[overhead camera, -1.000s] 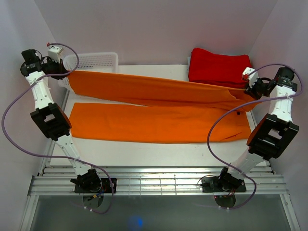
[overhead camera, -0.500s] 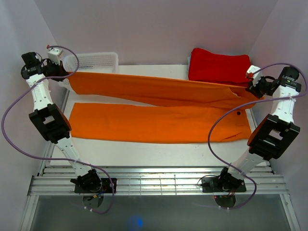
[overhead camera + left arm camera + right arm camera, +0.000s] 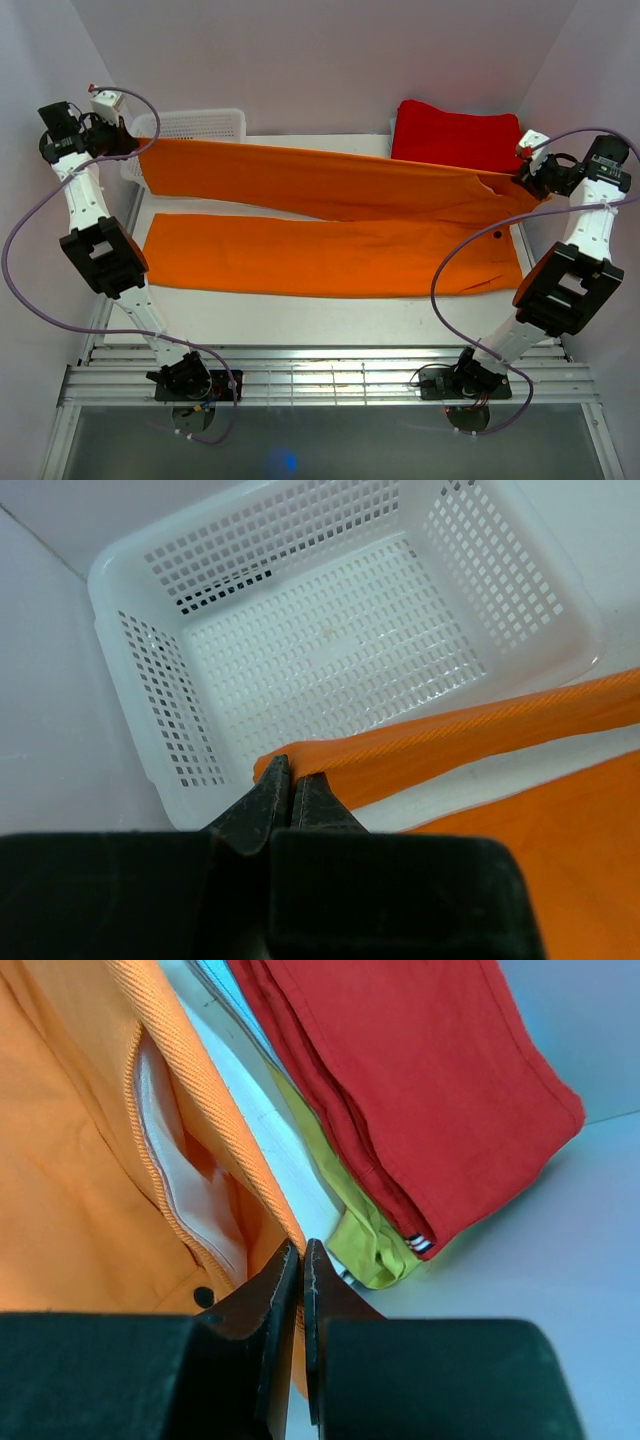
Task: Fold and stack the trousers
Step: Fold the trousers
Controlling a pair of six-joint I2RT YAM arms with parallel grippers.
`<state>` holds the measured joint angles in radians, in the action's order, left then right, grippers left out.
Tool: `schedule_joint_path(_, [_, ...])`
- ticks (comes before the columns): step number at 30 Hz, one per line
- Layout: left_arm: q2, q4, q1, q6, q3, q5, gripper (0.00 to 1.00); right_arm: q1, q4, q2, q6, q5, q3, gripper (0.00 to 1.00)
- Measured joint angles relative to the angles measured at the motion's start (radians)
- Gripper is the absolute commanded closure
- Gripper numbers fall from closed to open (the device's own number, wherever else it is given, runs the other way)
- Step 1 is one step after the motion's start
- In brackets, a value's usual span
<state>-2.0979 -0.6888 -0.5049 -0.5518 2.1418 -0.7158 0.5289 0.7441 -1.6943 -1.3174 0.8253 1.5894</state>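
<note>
The bright orange trousers (image 3: 320,215) lie across the table, one leg flat at the front, the other leg lifted and stretched taut between my two grippers. My left gripper (image 3: 135,148) is shut on the hem end of the lifted leg, shown in the left wrist view (image 3: 290,772) beside the basket. My right gripper (image 3: 522,177) is shut on the waistband edge, shown in the right wrist view (image 3: 301,1250). The small dark button (image 3: 495,236) shows near the waist, also in the right wrist view (image 3: 204,1297).
A white perforated basket (image 3: 205,124) stands at the back left, also in the left wrist view (image 3: 130,680). A folded red cloth (image 3: 455,140) lies at the back right on a yellow-green cloth (image 3: 355,1225). White walls close in on both sides.
Both grippers have risen, lifting the upper trouser leg.
</note>
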Motion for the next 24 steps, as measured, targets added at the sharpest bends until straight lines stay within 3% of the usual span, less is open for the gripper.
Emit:
schedule_joint_path(16, [0.177, 0.046, -0.121, -0.016, -0.241, -0.144, 1.00, 0.068, 0.017, 0.095, -0.114, 0.102, -0.088, 0.92])
schedule_joint_path(24, [0.311, 0.072, -0.212, -0.136, -0.612, -0.138, 1.00, 0.129, 0.024, 0.212, -0.276, 0.063, -0.370, 0.92])
